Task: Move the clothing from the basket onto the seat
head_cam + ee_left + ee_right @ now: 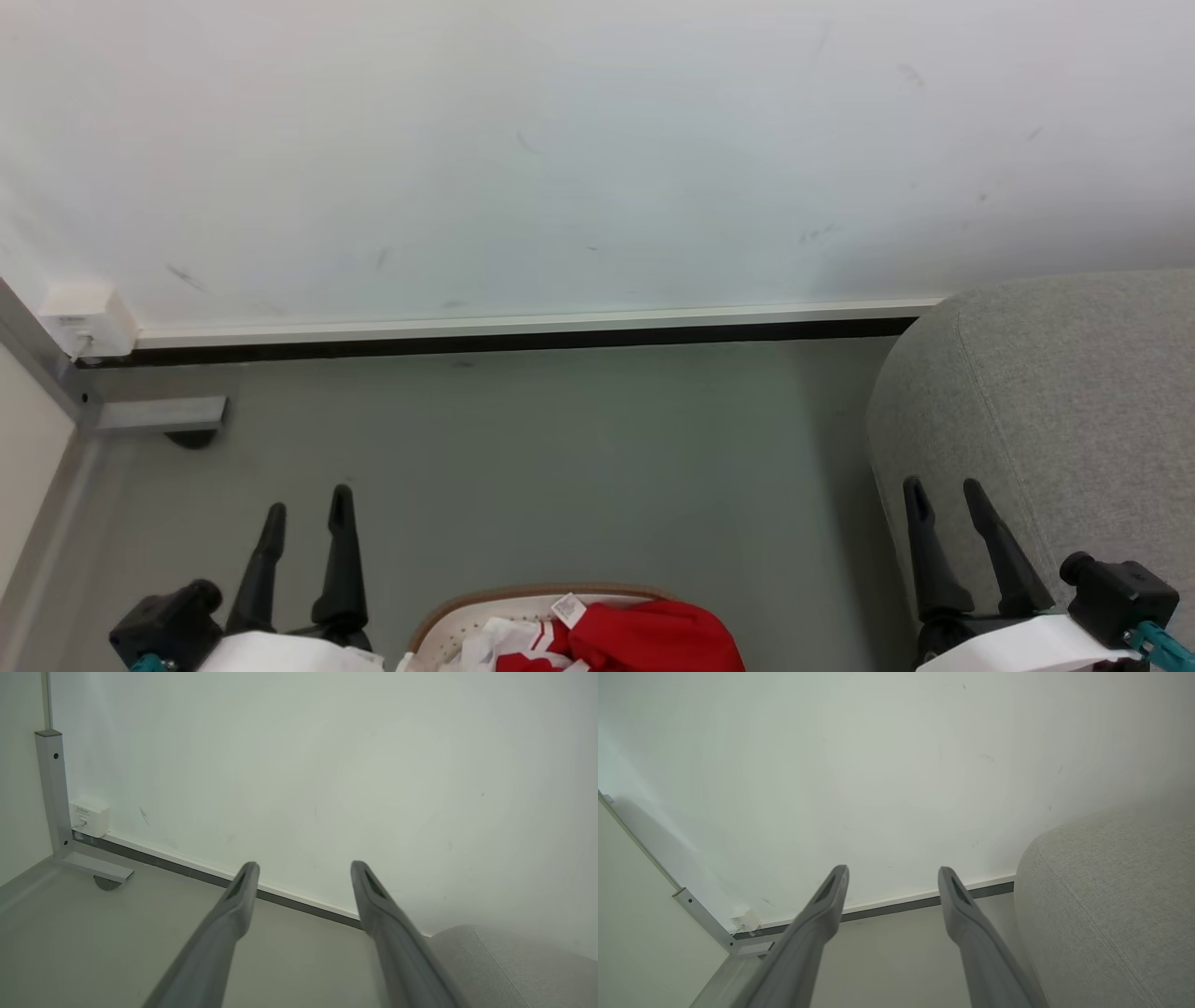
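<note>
The clothing (644, 637), red fabric with white stripes and a small white label, lies in the basket (448, 623) at the bottom centre of the head view; just the basket's far tan rim and holed white wall show. The seat (1055, 401) is a big light grey upholstered block at the right, also seen as the seat (509, 966) and the seat (1111, 905) in the wrist views. My left gripper (308, 509) hovers open left of the basket, holding nothing. My right gripper (945, 493) stands open in front of the seat's near side. Both wrist views show spread fingers: left gripper (303, 870), right gripper (892, 875).
A white wall (597, 149) with a dark skirting strip closes the back. At the left corner stand a grey metal post with a foot (159, 413) and a small white box (89, 322). Grey floor (579, 467) lies between basket and wall.
</note>
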Controlling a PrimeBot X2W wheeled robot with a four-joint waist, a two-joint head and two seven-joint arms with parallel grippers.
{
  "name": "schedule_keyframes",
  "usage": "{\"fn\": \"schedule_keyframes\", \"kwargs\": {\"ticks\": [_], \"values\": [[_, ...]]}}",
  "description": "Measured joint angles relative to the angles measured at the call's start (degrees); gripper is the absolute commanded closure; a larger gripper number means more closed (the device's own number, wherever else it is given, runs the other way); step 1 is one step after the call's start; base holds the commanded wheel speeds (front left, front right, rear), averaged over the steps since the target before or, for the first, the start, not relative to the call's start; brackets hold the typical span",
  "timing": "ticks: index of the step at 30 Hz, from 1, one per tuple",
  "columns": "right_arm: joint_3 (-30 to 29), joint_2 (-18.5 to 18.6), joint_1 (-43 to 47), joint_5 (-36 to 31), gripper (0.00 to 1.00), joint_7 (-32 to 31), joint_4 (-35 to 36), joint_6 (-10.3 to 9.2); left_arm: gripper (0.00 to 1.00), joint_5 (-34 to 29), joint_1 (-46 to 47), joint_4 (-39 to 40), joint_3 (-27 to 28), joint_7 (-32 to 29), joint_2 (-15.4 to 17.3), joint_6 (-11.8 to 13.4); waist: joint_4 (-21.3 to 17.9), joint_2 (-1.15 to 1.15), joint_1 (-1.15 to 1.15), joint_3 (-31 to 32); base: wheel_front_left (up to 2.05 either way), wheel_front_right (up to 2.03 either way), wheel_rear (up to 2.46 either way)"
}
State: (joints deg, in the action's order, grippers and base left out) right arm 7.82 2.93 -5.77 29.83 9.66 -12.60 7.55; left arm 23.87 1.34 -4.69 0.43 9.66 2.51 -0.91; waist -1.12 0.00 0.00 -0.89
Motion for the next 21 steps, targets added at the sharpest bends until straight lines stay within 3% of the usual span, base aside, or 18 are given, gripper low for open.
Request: {"fn": "schedule_keyframes", "kwargs": {"ticks": [21], "values": [[1.59,-0.07,-0.35,-10.43,0.00,2.64,1.09,0.00,0.00,-9.93,-0.14,1.12,-1.21,2.63,0.04,0.46,0.24,0.00,0.00,-0.65,0.00,0.00,0.00]]}}
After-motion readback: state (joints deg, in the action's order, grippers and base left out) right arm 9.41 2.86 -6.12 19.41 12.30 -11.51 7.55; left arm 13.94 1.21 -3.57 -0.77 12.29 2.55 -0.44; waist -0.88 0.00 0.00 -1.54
